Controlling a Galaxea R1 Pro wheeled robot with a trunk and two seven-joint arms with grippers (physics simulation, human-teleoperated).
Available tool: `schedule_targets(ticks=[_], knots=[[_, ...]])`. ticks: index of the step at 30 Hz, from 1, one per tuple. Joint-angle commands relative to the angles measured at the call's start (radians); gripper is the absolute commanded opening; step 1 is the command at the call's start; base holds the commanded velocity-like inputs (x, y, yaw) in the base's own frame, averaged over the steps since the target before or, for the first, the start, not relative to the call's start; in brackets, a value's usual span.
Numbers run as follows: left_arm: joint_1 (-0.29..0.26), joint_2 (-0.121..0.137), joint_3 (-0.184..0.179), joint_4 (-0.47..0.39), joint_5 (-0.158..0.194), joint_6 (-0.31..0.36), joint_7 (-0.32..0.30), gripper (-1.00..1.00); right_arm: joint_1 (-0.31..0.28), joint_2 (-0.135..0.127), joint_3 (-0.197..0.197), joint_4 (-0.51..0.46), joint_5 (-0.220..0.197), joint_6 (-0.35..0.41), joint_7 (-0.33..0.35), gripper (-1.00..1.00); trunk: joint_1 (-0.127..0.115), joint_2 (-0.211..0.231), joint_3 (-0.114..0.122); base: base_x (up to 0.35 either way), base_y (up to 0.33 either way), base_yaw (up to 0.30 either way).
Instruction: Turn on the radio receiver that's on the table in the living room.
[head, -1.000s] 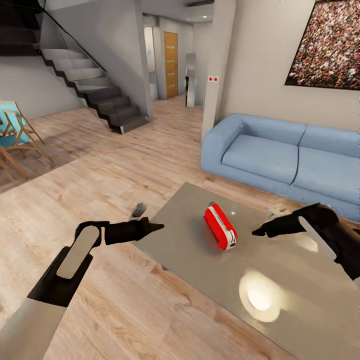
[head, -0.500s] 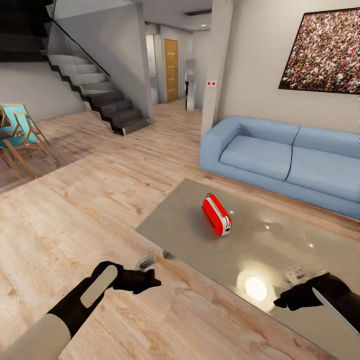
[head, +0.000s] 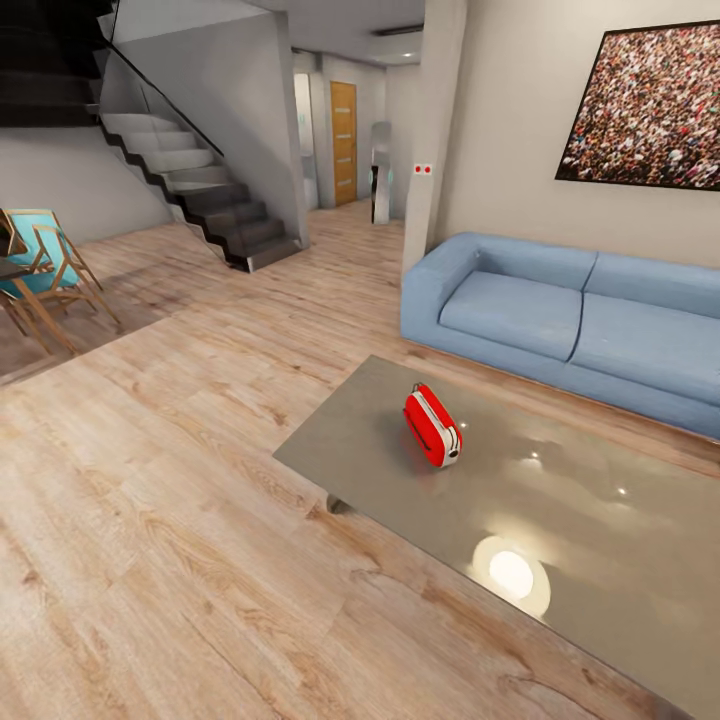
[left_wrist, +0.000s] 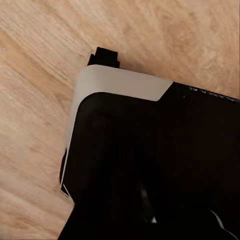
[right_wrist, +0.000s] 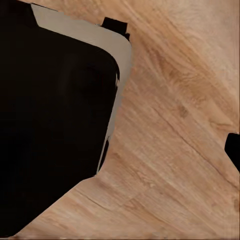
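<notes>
The red radio receiver (head: 432, 427) with white stripes and silver trim lies on the left part of the glossy grey-taupe table (head: 600, 540), its dial end facing the front right. Both wrist views look down at the light wood floor past a black body with a grey rim (left_wrist: 150, 165) (right_wrist: 50, 125). A small black tip (right_wrist: 234, 150) pokes in at the edge of the right wrist view, and I cannot tell whether it is a finger.
A blue sofa (head: 560, 310) stands behind the table under the framed crowd picture (head: 645, 105). A pale pillar (head: 432, 130) rises at the sofa's left end. Stairs (head: 190, 180) and a wooden deck chair (head: 45, 270) are far left. Wide wood floor (head: 150, 500) lies left of the table.
Both arms sank from beside the radio down to the picture's lower edge and then out of the head view. The radio has stayed put on the table.
</notes>
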Motion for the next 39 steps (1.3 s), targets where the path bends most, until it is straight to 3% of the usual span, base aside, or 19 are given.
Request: schedule_targets(ticks=[1, 5, 6, 10, 16, 17, 20, 23, 29, 39], knots=[[0.027, -0.001, 0.002, 0.000, -0.002, -0.037, 0.000, -1.00, 0.023, 0.011, -0.001, 0.001, -0.004, -0.025, -0.004, 1.00, 0.000, 0.000, 0.000, 0.000, 0.000, 0.000], [0.120, -0.001, 0.001, 0.001, -0.005, -0.151, 0.000, -1.00, 0.091, 0.050, -0.001, 0.002, -0.009, -0.115, -0.053, 1.00, 0.000, 0.000, 0.000, 0.000, 0.000, 0.000], [0.157, -0.003, 0.002, 0.002, -0.005, -0.172, 0.001, -1.00, 0.110, 0.087, -0.001, 0.003, -0.010, -0.130, -0.084, 1.00, 0.000, 0.000, 0.000, 0.000, 0.000, 0.000], [0.178, -0.009, 0.001, 0.002, -0.006, -0.179, 0.002, -1.00, 0.129, 0.118, -0.001, 0.003, -0.009, -0.136, -0.161, 1.00, 0.000, 0.000, 0.000, 0.000, 0.000, 0.000], [0.182, -0.046, 0.001, 0.002, -0.028, -0.185, 0.002, -1.00, 0.132, 0.165, -0.001, 0.002, -0.009, -0.134, -0.197, 1.00, 0.000, 0.000, 0.000, 0.000, 0.000, 0.000], [0.184, -0.047, 0.002, 0.002, -0.031, -0.193, 0.002, -1.00, 0.132, 0.167, -0.001, 0.001, -0.009, -0.137, -0.197, 1.00, 0.000, 0.000, 0.000, 0.000, 0.000, 0.000], [0.201, -0.049, 0.002, 0.003, -0.030, -0.343, 0.000, -1.00, 0.132, 0.167, 0.000, -0.004, -0.027, -0.164, -0.197, 1.00, 0.000, 0.000, 0.000, 0.000, 0.000, 0.000], [0.203, -0.050, 0.004, 0.002, -0.025, -0.400, -0.001, -1.00, 0.132, 0.158, 0.001, -0.004, -0.031, -0.172, -0.196, 1.00, 0.000, 0.000, 0.000, 0.000, 0.000, 0.000], [0.204, -0.043, 0.007, 0.002, -0.025, -0.416, 0.004, -1.00, 0.134, 0.149, 0.042, -0.005, -0.025, -0.175, -0.196, 1.00, 0.000, 0.000, 0.000, 0.000, 0.000, 0.000], [0.204, -0.043, 0.005, 0.002, -0.029, -0.417, 0.004, -1.00, 0.134, 0.150, 0.047, -0.005, -0.026, -0.174, -0.196, 1.00, 0.000, 0.000, 0.000, 0.000, 0.000, 0.000]])
